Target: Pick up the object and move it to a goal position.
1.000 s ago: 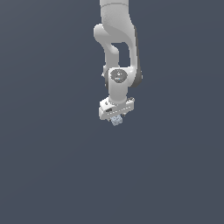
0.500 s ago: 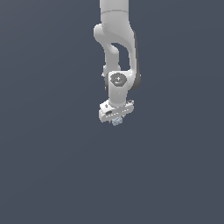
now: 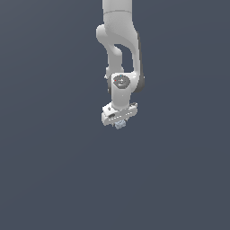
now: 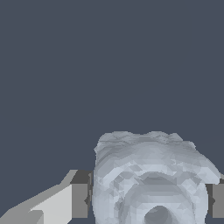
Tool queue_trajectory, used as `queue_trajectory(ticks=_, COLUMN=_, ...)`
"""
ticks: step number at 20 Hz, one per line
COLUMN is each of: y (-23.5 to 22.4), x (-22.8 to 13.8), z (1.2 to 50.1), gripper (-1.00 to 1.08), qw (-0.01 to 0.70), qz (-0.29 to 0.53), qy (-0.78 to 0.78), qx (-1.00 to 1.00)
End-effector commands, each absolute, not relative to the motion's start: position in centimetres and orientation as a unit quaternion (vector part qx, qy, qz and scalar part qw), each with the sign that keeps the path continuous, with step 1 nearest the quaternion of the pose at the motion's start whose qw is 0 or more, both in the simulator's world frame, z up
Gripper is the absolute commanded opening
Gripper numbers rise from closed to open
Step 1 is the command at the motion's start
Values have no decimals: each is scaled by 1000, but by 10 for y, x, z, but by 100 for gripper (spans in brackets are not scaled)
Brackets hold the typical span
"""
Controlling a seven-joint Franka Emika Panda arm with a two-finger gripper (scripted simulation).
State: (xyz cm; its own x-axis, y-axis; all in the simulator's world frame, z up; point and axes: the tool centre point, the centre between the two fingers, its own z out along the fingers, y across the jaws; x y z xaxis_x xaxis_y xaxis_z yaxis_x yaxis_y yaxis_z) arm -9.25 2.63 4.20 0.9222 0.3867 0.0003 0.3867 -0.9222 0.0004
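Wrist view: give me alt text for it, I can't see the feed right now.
A pale blue-white lumpy object fills the lower part of the picture, sitting between the end effector's two fingers, which press against its sides. Everything behind it is a plain dark grey-blue background with nothing else visible.

The object [image 3: 119,125] is a small pale blue-white chunk, lumpy and mottled; in the exterior view only its lower part shows, resting on the plain dark floor; in the wrist view the object [image 4: 151,179] fills the space between two dark pads, touching both; its rough surface has ringed ridges around a round hollow (seen at the frame's edge).
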Motion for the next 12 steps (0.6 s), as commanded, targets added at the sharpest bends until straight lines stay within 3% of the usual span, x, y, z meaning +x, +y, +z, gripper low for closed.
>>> queue_trajectory(ticks=1, y=26, x=-91, z=44, gripper=-100, qw=0, qz=0, qy=197, qx=980)
queue_trajectory(ticks=12, y=8, x=-66, z=84, gripper=-100, qw=0, qz=0, qy=197, qx=980)
